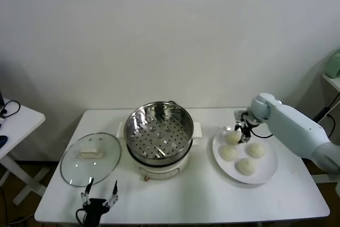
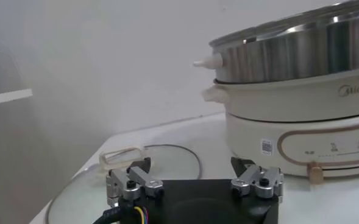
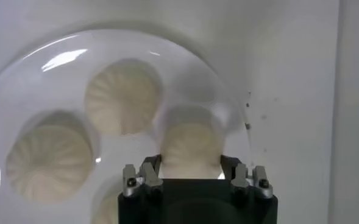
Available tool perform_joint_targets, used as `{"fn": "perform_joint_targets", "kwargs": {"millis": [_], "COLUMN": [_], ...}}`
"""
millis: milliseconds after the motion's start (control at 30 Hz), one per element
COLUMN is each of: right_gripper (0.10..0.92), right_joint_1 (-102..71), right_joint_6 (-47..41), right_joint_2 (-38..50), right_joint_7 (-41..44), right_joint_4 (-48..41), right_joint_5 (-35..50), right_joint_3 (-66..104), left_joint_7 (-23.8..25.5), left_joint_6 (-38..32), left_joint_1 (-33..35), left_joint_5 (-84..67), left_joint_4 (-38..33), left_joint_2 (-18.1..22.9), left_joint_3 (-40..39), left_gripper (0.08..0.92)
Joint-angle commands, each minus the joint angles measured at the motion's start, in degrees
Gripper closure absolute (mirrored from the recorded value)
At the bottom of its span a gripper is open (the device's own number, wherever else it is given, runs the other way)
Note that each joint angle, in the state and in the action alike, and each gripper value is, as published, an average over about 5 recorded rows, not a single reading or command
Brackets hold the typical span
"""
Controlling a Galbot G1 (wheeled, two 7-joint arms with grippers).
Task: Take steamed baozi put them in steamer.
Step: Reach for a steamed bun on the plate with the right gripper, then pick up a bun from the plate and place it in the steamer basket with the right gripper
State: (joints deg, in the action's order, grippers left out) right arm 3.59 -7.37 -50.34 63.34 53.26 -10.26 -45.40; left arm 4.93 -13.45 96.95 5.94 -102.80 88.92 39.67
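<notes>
The right tool (image 3: 191,173) gripped one creamy-white round baozi (image 3: 190,146) on the flat white plate (image 1: 268,174), so holding gently should avoid squashing it before carrying it to the shiny steel steamer (image 1: 158,129).

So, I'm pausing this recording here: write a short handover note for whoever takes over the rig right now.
Right gripper: down over the plate, fingers either side of the baozi nearest the steamer; no lift visible, grip closed.
Left gripper: open and idle at the table's front edge, near the glass lid.
Steamer: open, perforated tray bare.
Other three baozi sit on the plate.
Done: no bun moved so far.
Left: lift this bun, carry it to the steamer, then repeat for the other three.
</notes>
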Motion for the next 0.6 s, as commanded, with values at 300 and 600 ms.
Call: {"fn": "perform_joint_targets", "kwargs": {"millis": [300,600], "right_gripper": [0.364,0.364], "right_joint_1": [23.86,36.22], "right_joint_6": [2.6,7.68], "right_joint_2": [10.55,7.71], "right_joint_7": [0.83,-0.54], "right_joint_4": [17.24,24.62], "right_joint_5": [13.66,20.46], "right_joint_3": [-21.71,-27.58], "left_joint_7": [-0.02,-0.12], "left_joint_6": [-0.22,-0.49], "left_joint_1": [-0.02,0.32], "left_joint_5": [-0.1,0.29], "left_joint_4": [-0.13,-0.31], "left_joint_2": [-0.04,0.21], "left_joint_3": [-0.01,-0.81], "left_gripper": [0.177,0.177]}}
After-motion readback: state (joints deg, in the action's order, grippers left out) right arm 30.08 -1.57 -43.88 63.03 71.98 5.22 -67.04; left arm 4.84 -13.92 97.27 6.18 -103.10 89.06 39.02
